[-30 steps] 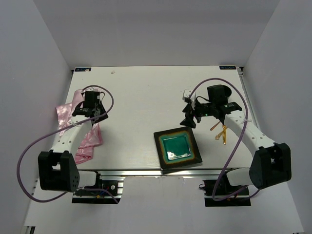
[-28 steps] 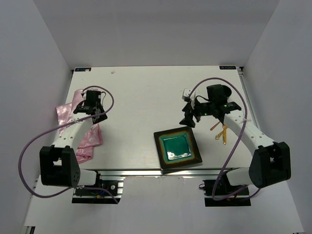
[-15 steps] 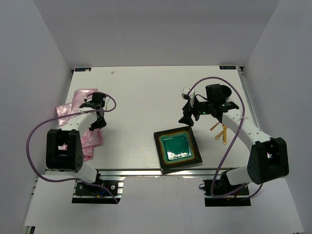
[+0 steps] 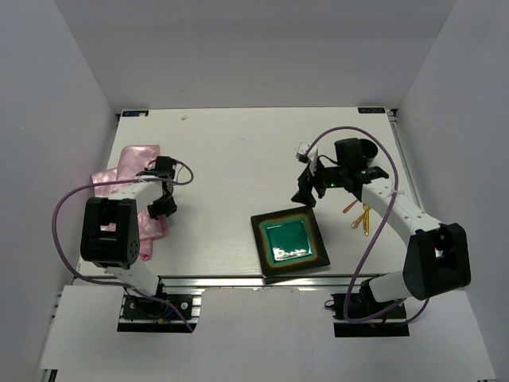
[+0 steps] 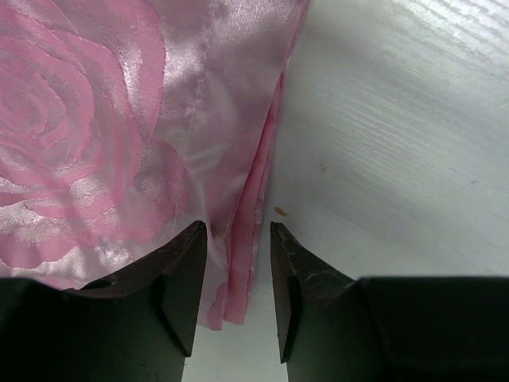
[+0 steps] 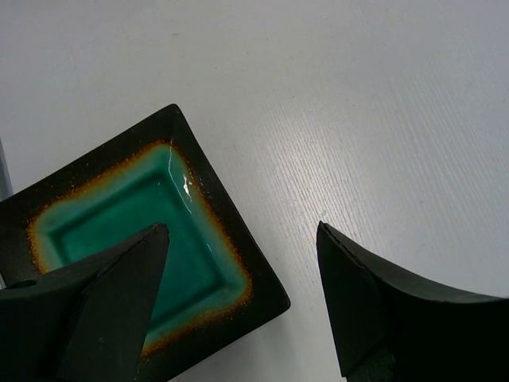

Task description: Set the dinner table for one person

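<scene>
The dinner table [image 4: 231,151] is a wide white top. A shiny pink rose-patterned placemat [image 4: 119,177] lies rumpled at its left side. My left gripper [image 4: 161,205] sits low at the mat's right edge. In the left wrist view the left gripper [image 5: 237,231] is open, and the folded hem of the placemat [image 5: 95,119] lies between its fingers without being pinched. A square black plate with a teal centre [image 4: 290,243] rests near the front edge. My right gripper [image 4: 304,193] hovers open above the plate's far corner. The right gripper [image 6: 242,231] holds nothing over the plate [image 6: 119,231].
Gold cutlery [image 4: 364,216] lies on the table to the right of the plate, under the right arm. White walls close in the table on the left, right and back. A metal rail [image 4: 238,280] runs along the front edge.
My left gripper swung off the placemat's top and came down toward the front at the mat's right edge. My right gripper widened a little and hardly shifted.
</scene>
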Motion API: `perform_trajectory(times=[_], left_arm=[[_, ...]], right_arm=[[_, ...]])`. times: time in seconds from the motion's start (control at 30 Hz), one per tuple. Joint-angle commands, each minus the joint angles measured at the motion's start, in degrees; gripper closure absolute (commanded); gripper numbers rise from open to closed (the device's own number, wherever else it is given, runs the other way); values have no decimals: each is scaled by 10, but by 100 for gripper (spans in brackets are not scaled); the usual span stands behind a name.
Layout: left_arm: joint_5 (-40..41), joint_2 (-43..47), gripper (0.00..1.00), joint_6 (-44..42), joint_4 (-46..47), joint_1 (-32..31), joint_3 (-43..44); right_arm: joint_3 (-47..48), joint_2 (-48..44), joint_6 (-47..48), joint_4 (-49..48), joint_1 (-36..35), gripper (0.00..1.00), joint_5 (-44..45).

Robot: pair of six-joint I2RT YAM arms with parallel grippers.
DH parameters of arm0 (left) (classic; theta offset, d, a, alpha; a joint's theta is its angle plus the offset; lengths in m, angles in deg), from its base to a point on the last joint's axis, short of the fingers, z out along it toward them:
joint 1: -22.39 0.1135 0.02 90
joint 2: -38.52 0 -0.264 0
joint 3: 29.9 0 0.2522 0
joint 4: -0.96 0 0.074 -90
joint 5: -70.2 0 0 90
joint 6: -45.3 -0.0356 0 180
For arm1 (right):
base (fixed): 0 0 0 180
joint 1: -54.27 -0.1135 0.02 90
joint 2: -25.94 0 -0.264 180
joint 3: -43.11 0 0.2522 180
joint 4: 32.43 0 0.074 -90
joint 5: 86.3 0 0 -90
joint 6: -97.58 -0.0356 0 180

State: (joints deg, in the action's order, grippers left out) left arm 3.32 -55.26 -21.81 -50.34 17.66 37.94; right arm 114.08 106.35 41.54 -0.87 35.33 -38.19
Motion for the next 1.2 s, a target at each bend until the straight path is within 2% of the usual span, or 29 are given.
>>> perform_trajectory(times=[0.0, 0.13, 0.23, 0.37, 0.4, 0.5, 0.67, 0.8, 0.83, 0.9, 1.0, 1.03, 1.1, 1.17], left_arm=[[-4, -3, 52, -12, 19, -1, -4], [1, -18, 52, -16, 26, 0, -10], [-2, -25, 59, -15, 34, 5, -21], [-9, -28, 77, -14, 40, 10, -29], [-9, -28, 86, -15, 40, 10, -29], [-22, -31, 100, -14, 35, 10, -21], [-86, -21, 100, -5, 35, 10, 30], [-75, -24, 100, 4, 5, 10, 72], [-66, -25, 99, 3, 0, 10, 77], [-36, -23, 64, -2, -12, 10, 75], [-27, -25, 62, -7, -13, 10, 67], [-24, -26, 59, -9, -13, 10, 66], [-25, -27, 46, -10, -5, 10, 58], [-25, -33, 44, -10, -2, 10, 56]], right_arm=[[-2, -1, -5, -10, 0, 20, 1], [0, -1, -6, -8, -1, 20, 3], [3, -1, -5, -8, 0, 20, 8], [1, -3, 0, -5, 0, 20, 12], [-1, -4, 0, -4, 0, 19, 13], [-3, -8, 1, -3, 0, 20, 15], [-8, -15, 2, -5, 4, 19, 18], [-11, -22, -2, -8, 7, 19, 19], [-13, -24, -3, -10, 9, 19, 19], [-21, -30, -4, -15, 10, 19, 19], [-25, -31, -5, -15, 12, 19, 20], [-26, -31, -6, -15, 12, 19, 20], [-28, -32, -5, -16, 12, 18, 20], [-27, -31, -6, -16, 13, 18, 19]])
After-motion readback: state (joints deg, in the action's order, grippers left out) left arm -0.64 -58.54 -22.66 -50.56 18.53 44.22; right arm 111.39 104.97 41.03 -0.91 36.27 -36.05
